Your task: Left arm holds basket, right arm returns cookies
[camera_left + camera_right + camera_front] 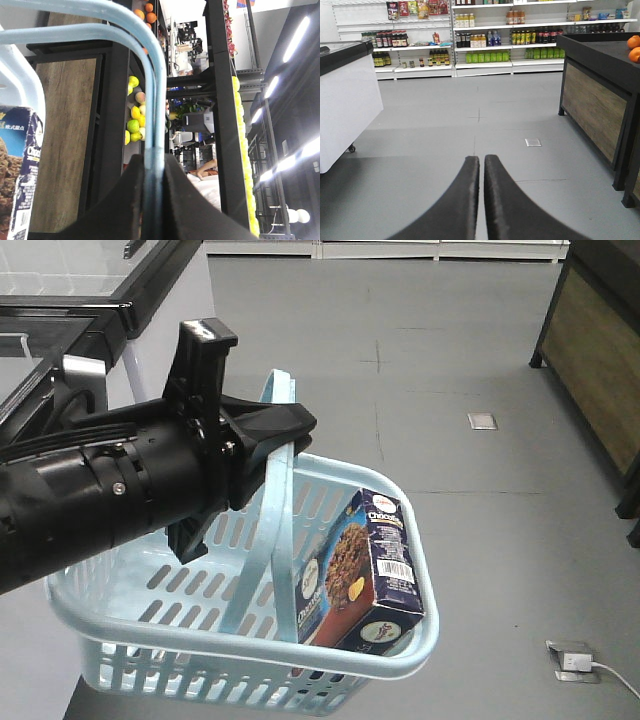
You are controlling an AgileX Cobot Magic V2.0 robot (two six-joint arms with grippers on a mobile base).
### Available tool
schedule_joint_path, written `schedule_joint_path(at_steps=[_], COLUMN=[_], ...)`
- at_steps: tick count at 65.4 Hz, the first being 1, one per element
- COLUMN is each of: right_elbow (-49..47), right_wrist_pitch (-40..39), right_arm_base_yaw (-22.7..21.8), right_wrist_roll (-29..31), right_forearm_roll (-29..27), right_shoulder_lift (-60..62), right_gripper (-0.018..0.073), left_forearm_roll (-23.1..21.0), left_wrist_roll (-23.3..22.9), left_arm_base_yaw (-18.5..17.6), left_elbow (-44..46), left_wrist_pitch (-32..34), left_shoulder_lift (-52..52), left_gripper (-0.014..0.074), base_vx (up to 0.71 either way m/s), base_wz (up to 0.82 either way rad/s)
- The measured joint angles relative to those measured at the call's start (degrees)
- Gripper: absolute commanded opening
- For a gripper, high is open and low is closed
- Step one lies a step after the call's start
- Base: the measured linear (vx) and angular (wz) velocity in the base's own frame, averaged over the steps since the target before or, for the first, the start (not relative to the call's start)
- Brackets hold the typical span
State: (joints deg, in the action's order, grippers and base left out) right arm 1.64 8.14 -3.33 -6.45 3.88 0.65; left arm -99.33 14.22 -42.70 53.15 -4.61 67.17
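The light blue basket (345, 465) hangs above the grey floor in the front view. My left gripper (298, 426), at the end of the thick black left arm (90, 490), is shut on its arched handle (274, 535). In the left wrist view the jaws press on both sides of the blue handle (152, 75), meeting at the left gripper (154, 161). The navy cookies box (365, 575) stands tilted inside the basket's right end, and the cookies (17, 170) also show at that view's lower left. My right gripper (481, 160) is shut on nothing, pointing over bare floor. The right arm itself is out of view.
A white chest freezer (345, 100) stands at the left, and its black-rimmed top (90, 300) sits beside the left arm. A black wood-panelled stand (592, 107) with oranges (634, 47) is at the right. Stocked shelves (485, 40) line the back wall. A floor socket (572, 660) is nearby.
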Motion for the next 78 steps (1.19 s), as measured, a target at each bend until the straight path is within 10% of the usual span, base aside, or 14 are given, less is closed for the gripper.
schedule_joint_path(at_steps=[78], right_elbow=[0.00], right_wrist_pitch=[0.00], right_arm_base_yaw=[0.00], right_wrist_roll=[0.00], right_forearm_roll=[0.00], right_shoulder_lift=[0.00], right_gripper=[-0.0003], left_forearm_roll=[-0.20], left_wrist_roll=[0.00], left_arm_base_yaw=[-0.16], left_elbow=[0.00], left_wrist_pitch=[0.73], left_shoulder_lift=[0.00], left_gripper=[-0.0003], base_vx=[0.00], base_wz=[0.00])
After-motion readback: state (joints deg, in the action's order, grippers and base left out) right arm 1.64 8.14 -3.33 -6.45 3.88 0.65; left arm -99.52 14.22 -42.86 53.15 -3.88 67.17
